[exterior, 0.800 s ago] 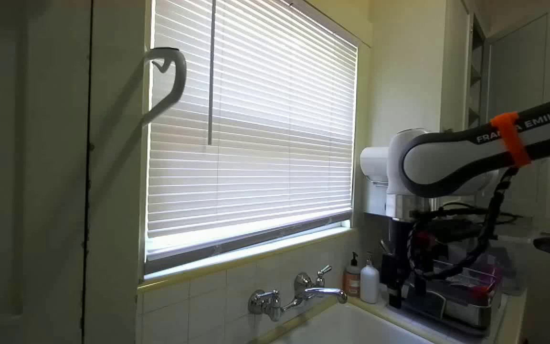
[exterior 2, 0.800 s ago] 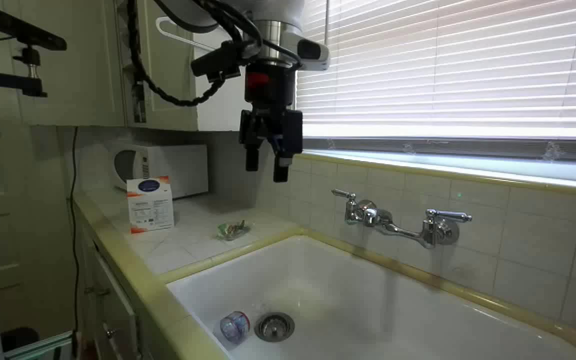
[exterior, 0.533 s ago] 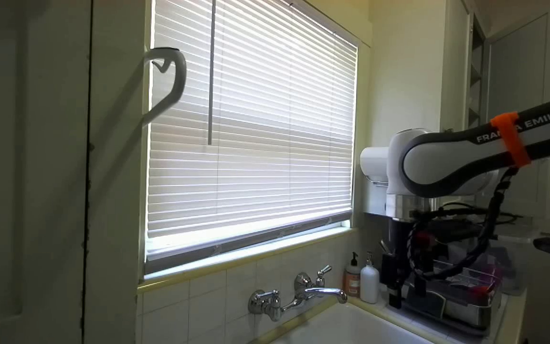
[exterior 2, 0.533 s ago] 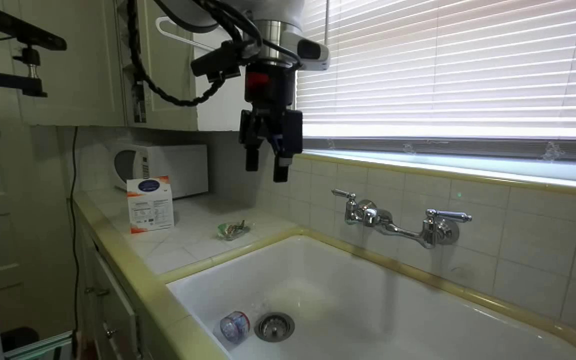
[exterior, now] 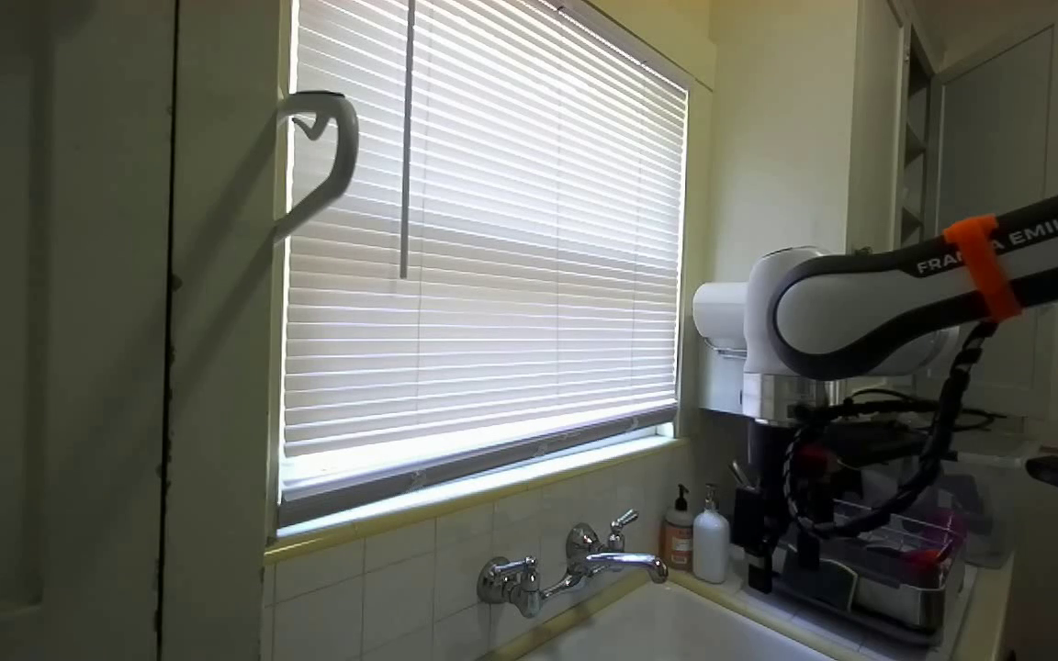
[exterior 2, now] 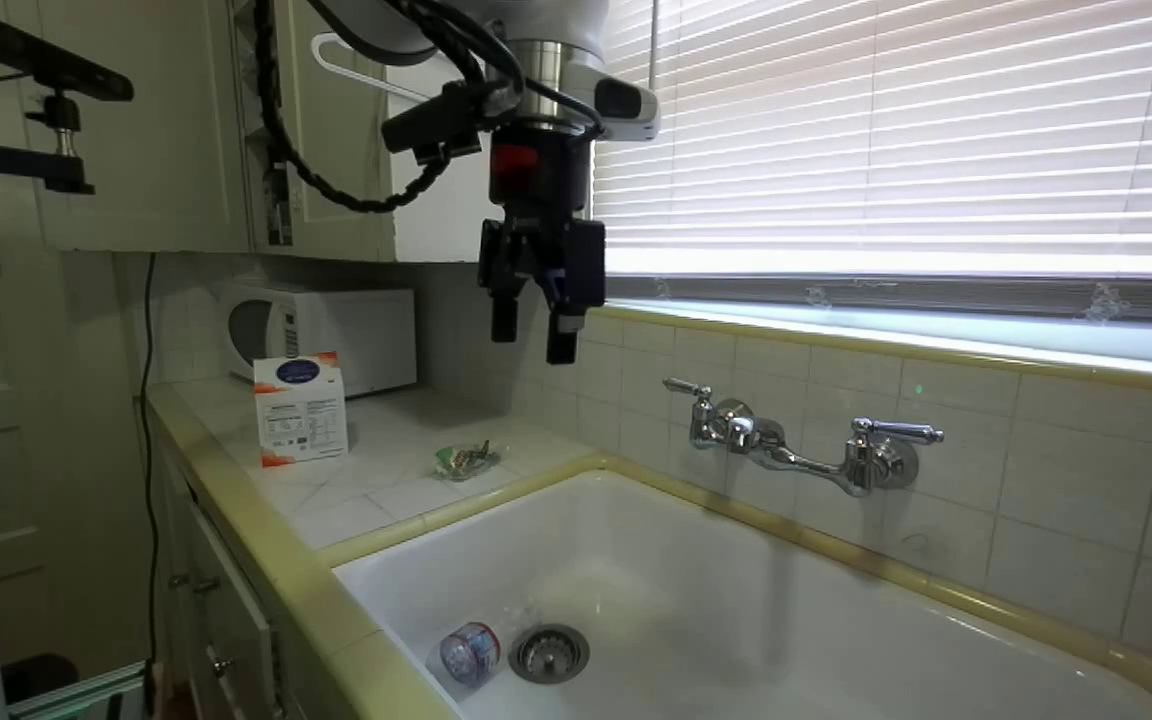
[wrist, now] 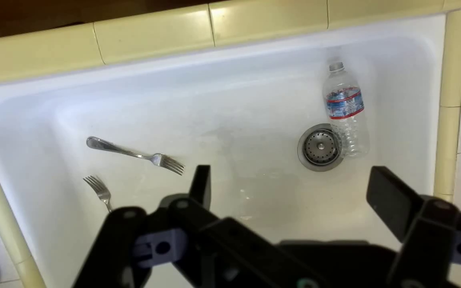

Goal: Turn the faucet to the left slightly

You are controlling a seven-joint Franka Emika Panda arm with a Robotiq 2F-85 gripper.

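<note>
Chrome two-lever, curved-spout faucet (exterior 2: 804,462) is on the flat white-tiled wall (exterior 2: 1066,470) above a smooth glossy white sink (exterior 2: 836,610), at 4 o'clock from the black two-finger gripper (exterior 2: 533,338) in an exterior view, well apart. Gripper's spread wide, sink floor showing between its flat dark pads (wrist: 203,188). From that gap in the wrist view: clear ribbed plastic bottle (wrist: 344,106) at 1 o'clock, base over the rim of the perforated steel drain (wrist: 313,149), plus two steel forks (wrist: 136,154) at 9 o'clock, one partly hidden by the gripper.
</note>
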